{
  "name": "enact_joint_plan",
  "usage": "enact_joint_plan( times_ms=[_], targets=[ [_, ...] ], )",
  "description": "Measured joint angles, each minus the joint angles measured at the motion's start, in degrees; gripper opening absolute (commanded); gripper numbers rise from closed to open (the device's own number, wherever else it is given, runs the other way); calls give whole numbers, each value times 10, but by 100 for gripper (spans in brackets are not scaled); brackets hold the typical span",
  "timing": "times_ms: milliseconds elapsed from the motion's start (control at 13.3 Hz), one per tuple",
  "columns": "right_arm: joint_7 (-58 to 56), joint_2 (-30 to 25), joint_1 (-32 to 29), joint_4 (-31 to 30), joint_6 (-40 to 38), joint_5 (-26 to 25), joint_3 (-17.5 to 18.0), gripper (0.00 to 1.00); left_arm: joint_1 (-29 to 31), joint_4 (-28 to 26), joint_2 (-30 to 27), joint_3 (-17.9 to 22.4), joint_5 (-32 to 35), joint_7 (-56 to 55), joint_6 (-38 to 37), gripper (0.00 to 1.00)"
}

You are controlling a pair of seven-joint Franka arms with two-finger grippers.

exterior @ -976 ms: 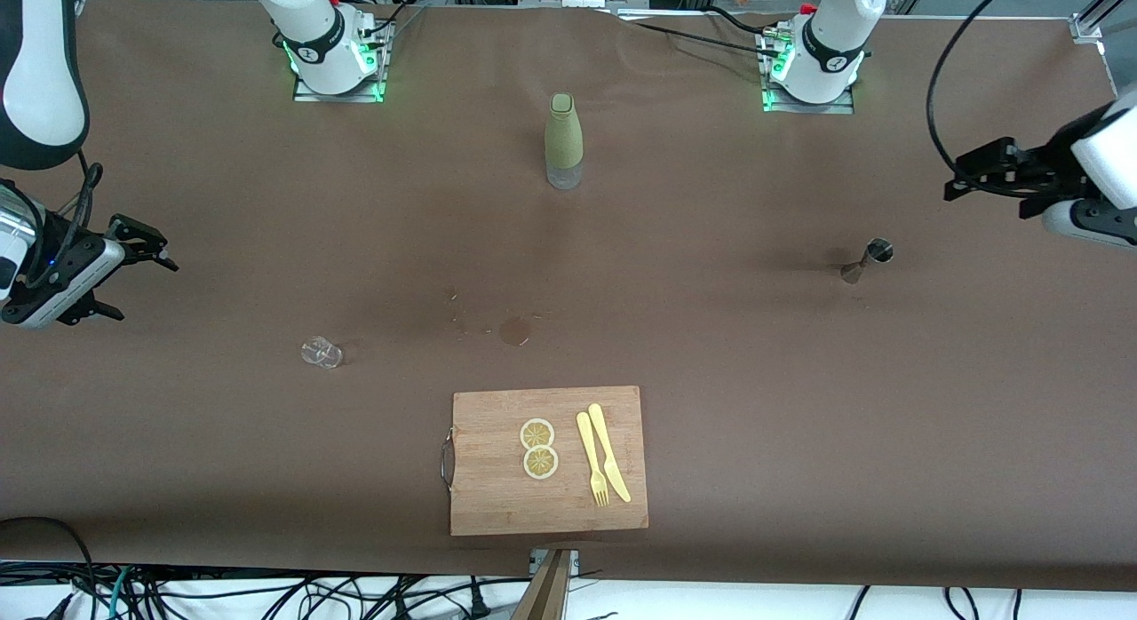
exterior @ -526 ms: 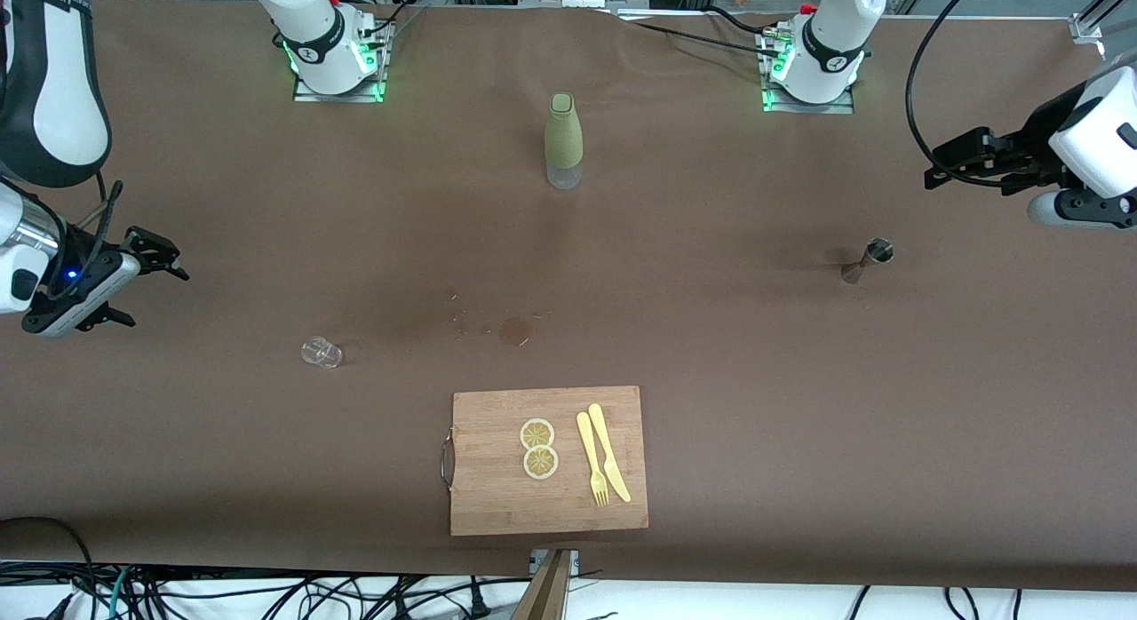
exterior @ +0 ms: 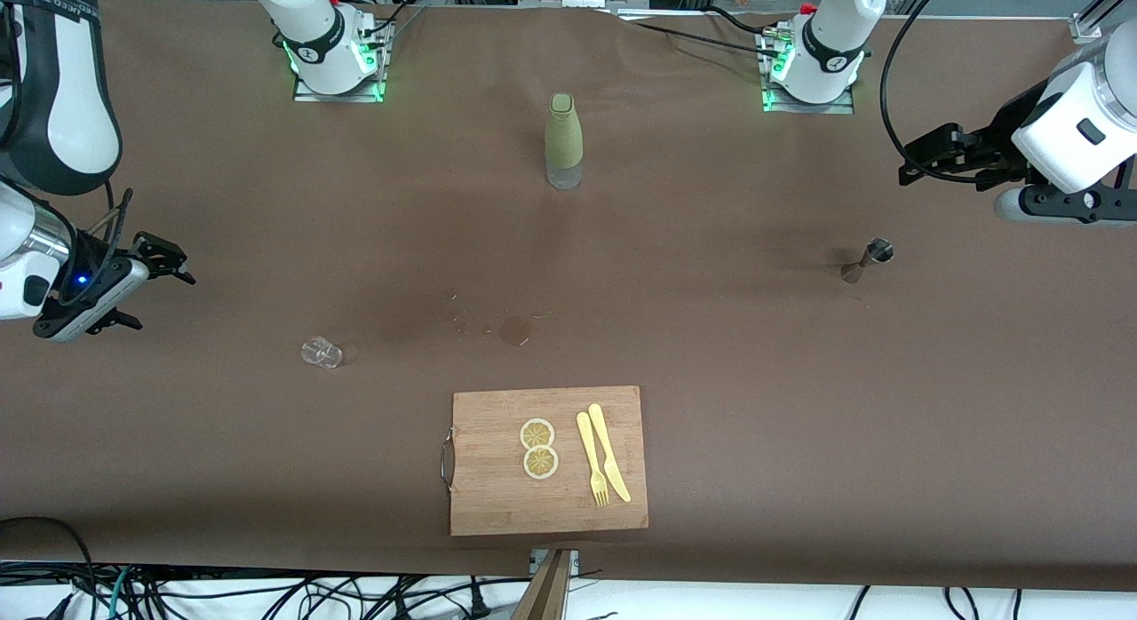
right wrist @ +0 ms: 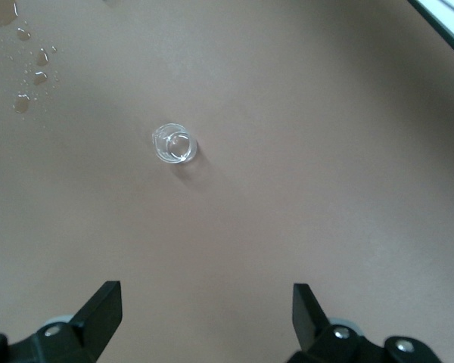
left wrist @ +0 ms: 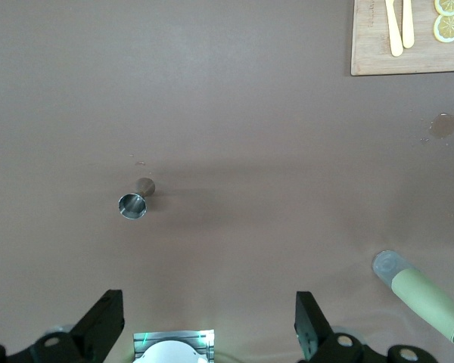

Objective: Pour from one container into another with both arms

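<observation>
- Right gripper (exterior: 160,296): fingers spread wide, holding nothing, up over bare table toward the right arm's end.
- Left gripper (exterior: 924,154): also wide apart and holding nothing, up over bare table toward the left arm's end.
- Small clear glass (exterior: 321,352): upright on the table, mouth up, well apart from the right gripper and nearer to the front camera than the wet patch (exterior: 514,330).
- Steel jigger (exterior: 866,260): standing on the table near the left gripper, not touched by it.
- Green bottle (exterior: 563,140): upright between the two arm bases, cap on, far from both grippers.
- Cutting board (exterior: 497,513) with lemon slices (exterior: 538,448), fork (exterior: 591,458) and knife (exterior: 608,451): nearest to the front camera, not part of the pouring.
- Fits two stages: arms coming in to pick up the containers, or arms going away after setting them down; impossible to tell which from the scene, even with the wet patch.
- Good for either case, as a judgement: keep the fingers wide and the wrists high when passing over the jigger and the glass.
- Mind the jigger: narrow waist and small foot, probably easy to tip with a light side touch.
- Mind the glass too: transparent and hard to see against the brown cloth, so better to trust the right wrist view for its place.
</observation>
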Motion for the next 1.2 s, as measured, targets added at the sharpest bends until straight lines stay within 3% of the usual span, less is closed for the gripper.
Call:
enact_joint_plan(
  times_ms=[300, 676, 1201],
  targets=[
    [152, -2, 13, 40, -92, -7, 4, 100, 0, 0, 1, 0, 0, 1, 0, 100],
    [326, -1, 70, 88, -149, -65, 7, 100, 0, 0, 2, 1, 0, 1, 1, 100],
    [345, 2, 66, 117, -178, -69, 1, 100, 3, 26, 21, 4, 0, 1, 6, 100]
  ],
)
